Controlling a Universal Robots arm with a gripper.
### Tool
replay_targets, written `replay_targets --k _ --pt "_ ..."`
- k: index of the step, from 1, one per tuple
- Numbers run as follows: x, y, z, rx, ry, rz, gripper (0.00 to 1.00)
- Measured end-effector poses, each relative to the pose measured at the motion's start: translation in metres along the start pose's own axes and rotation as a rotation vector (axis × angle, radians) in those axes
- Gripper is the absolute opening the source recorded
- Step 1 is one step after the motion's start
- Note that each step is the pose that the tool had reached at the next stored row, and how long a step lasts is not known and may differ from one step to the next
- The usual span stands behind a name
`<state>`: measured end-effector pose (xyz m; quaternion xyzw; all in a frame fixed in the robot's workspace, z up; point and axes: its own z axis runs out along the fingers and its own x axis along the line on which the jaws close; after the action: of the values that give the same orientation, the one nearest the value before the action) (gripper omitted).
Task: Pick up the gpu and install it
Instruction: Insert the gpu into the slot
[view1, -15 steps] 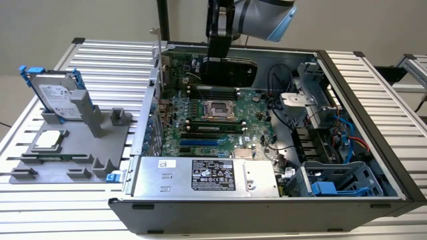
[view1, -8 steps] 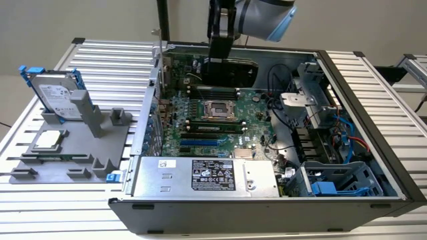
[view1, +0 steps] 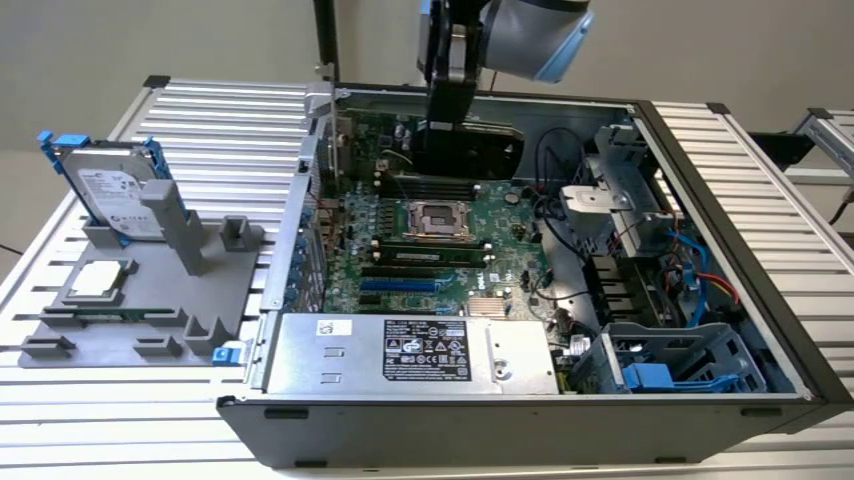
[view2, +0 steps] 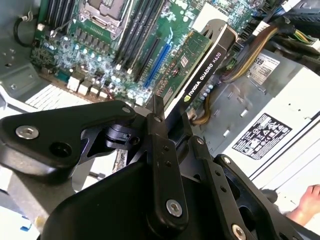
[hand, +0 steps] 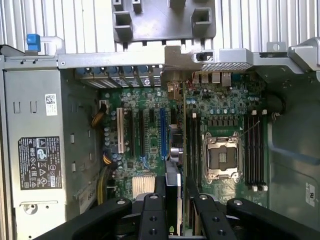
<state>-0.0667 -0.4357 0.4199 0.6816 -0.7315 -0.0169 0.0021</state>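
The gripper (view1: 451, 135) hangs from the arm over the far side of the open computer case (view1: 747, 200), which lies on its side in the middle of the slatted worktop (view1: 214, 130). Its fingers are clamped on the gpu (view1: 474, 150), one on each flat face. The card is held on edge above the motherboard (view1: 400, 265), near the case's far wall and just beyond the processor socket (view1: 430, 218).

In the second wrist view the gripper (view2: 171, 112) pinches the near end of the gpu (view2: 202, 62). The black shroud faces the power supply (view2: 280, 115) and the green board faces the motherboard (view2: 100, 65). A person's hand (view2: 307, 202) shows at the edge of that picture.

In the first wrist view the gpu (hand: 172, 195) shows edge-on between the fingers of the gripper (hand: 173, 182), just beside the long blue slot (hand: 162, 132).

Near the worktop's edge at the exterior view's left sits a grey tray (view1: 147, 320). A hard drive (view1: 114, 190) stands upright at its far corner.
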Motion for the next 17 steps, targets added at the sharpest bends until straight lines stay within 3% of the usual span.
replay_targets --k 4,17 --pt "-0.0002 -0.0027 0.0024 0.0004 -0.0005 0.022 0.0" --pt "-0.0027 -0.003 0.0121 0.0004 -0.0003 0.018 0.0"
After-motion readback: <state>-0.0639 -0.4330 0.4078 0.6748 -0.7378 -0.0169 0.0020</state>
